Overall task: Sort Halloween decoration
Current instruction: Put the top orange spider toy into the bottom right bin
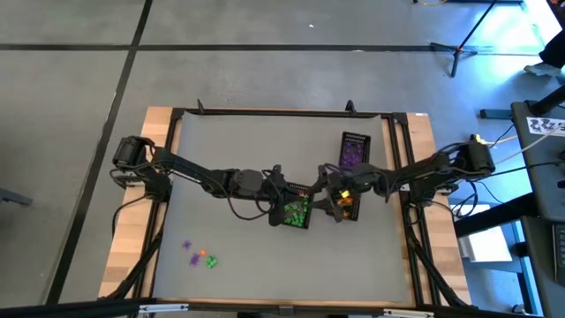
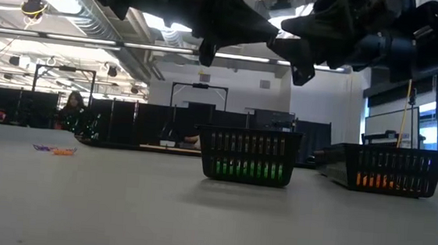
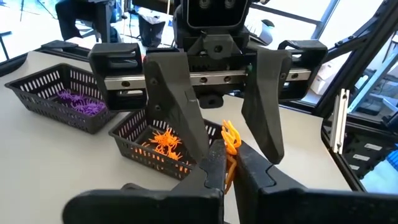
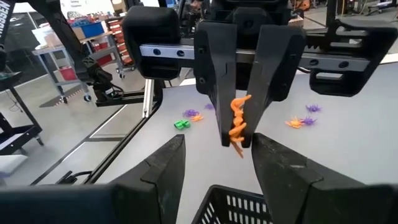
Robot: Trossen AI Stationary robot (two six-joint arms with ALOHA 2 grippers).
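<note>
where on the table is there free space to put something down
Bare tabletop runs along the far edge left of the purple basket, and the near right corner is open. It is crowded mid-table, where the left gripper and right gripper meet over the green basket and orange basket. Loose trinkets lie near-left.

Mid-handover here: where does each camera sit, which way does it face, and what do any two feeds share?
High view: above the table, straight down; left arm, right arm, loose trinkets.
Low view: table height, level across; arms overhead, green-trinket basket, orange-trinket basket.
Left wrist view: past the left gripper, shut on an orange trinket, facing the open right gripper.
Right wrist view: past its own open fingers, back at the left gripper.
Shared: both wrist views show that orange trinket.
</note>
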